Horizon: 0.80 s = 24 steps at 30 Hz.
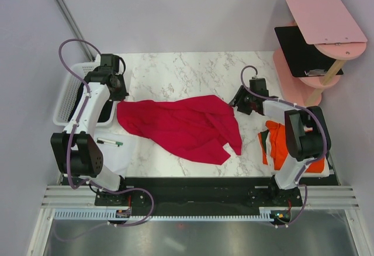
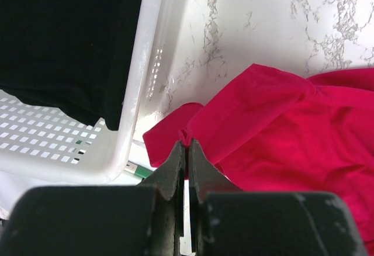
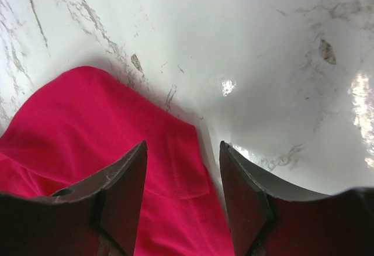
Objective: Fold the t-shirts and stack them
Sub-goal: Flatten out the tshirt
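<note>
A crimson red t-shirt (image 1: pixel 181 124) lies crumpled across the middle of the marble table. My left gripper (image 1: pixel 118 96) is shut on a pinch of its left edge (image 2: pixel 186 136), next to the basket. My right gripper (image 1: pixel 238 101) is open above the shirt's right edge (image 3: pixel 175 151), one finger over the cloth and one over bare marble. A folded orange-red t-shirt (image 1: pixel 279 145) lies at the right, partly under my right arm. A black t-shirt (image 2: pixel 64 34) hangs in the white mesh basket.
The white mesh basket (image 1: pixel 69 95) stands at the far left edge. A green-capped pen (image 1: pixel 110 142) lies on white paper at the front left. A pink stand with a black board (image 1: pixel 304 48) stands at the back right.
</note>
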Motion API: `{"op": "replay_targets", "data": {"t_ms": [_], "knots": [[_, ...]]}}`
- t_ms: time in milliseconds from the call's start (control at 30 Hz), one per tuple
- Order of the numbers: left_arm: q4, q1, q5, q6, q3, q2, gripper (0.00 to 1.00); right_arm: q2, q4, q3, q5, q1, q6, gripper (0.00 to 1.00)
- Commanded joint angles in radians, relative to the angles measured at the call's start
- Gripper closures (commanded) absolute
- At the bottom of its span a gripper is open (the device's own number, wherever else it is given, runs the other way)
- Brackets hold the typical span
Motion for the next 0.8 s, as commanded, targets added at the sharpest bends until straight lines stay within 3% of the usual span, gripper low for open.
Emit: {"op": "replay_targets", "data": {"t_ms": [0,133,233,267,300,367,767], "knots": [[0.02,-0.003,-0.005,0.034,-0.009,-0.026,0.98,0.059,0.047,-0.003,-0.072,0.002,0.03,0.41],[0.019,-0.003,-0.009,0.034,-0.01,-0.029,0.98,0.079,0.092,-0.007,-0.109,0.004,0.053,0.42],[0.019,-0.002,-0.012,0.036,-0.009,-0.029,0.98,0.079,0.093,-0.003,-0.114,0.002,0.056,0.61],[0.019,-0.002,-0.011,0.036,-0.009,-0.029,0.98,0.073,0.092,-0.003,-0.109,0.004,0.058,0.83],[0.019,-0.002,-0.011,0.036,-0.009,-0.028,0.98,0.067,0.085,-0.003,-0.1,0.002,0.059,0.92],[0.019,-0.002,-0.011,0.036,-0.009,-0.028,0.98,0.052,0.078,0.0,-0.085,0.002,0.058,0.99],[0.022,-0.003,-0.002,0.025,0.01,-0.028,0.98,-0.075,-0.048,0.078,0.029,0.004,-0.011,1.0]]}}
